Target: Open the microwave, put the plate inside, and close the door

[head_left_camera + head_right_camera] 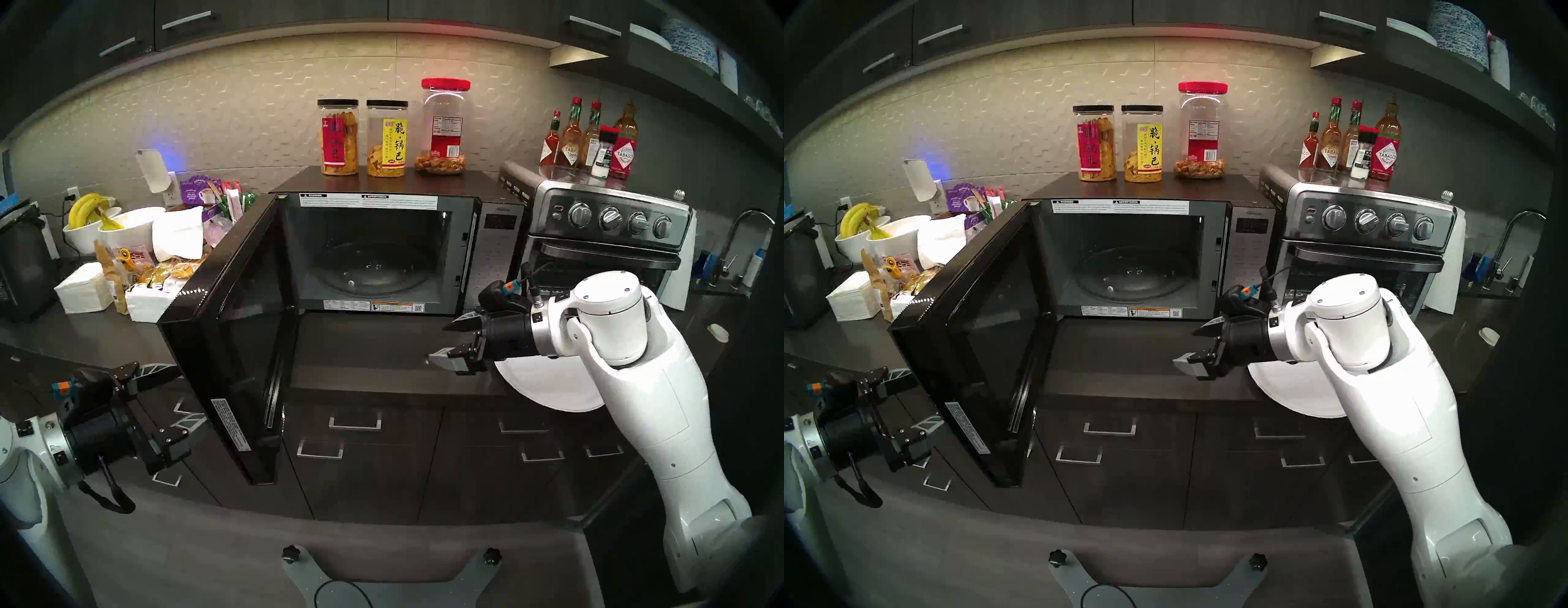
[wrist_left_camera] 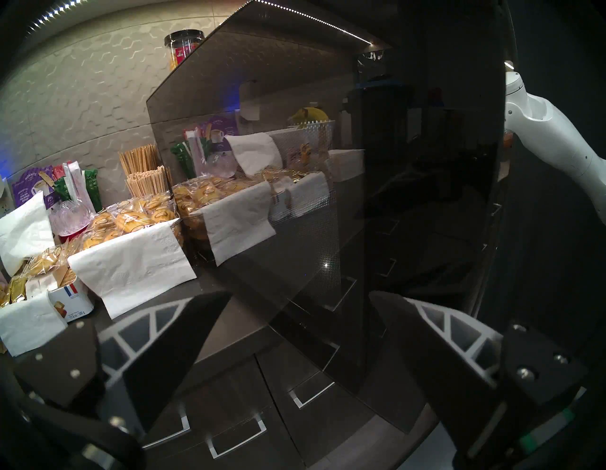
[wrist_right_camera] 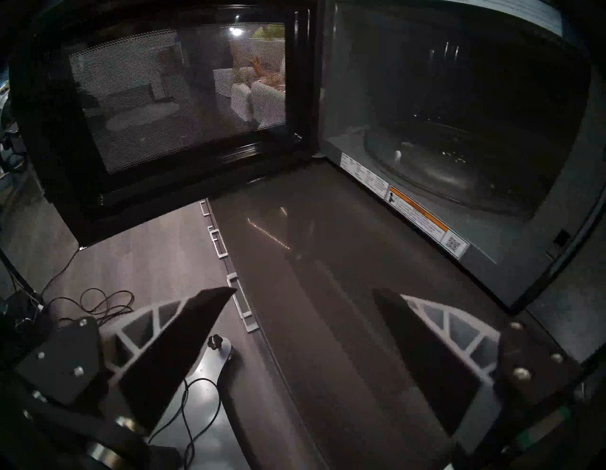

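The black microwave (image 1: pixel 500 220) stands open on the counter, its glass turntable (image 1: pixel 373 267) bare. Its door (image 1: pixel 229 335) swings out to the left, past ninety degrees. The white plate (image 1: pixel 547 386) lies at the counter's front edge on the right, partly under my right arm. My right gripper (image 1: pixel 441 344) is open and empty, hovering over the counter just left of the plate and in front of the cavity. My left gripper (image 1: pixel 186 395) is open and empty, close to the door's outer face (image 2: pixel 410 197). The cavity also shows in the right wrist view (image 3: pixel 459 131).
A silver toaster oven (image 1: pixel 606 237) stands right of the microwave with sauce bottles (image 1: pixel 589 140) on it. Three jars (image 1: pixel 386 136) sit on the microwave. Snacks, napkins (image 1: pixel 85 288) and banana bowls (image 1: pixel 106 225) crowd the counter left of the door. A sink tap (image 1: pixel 742 237) is far right.
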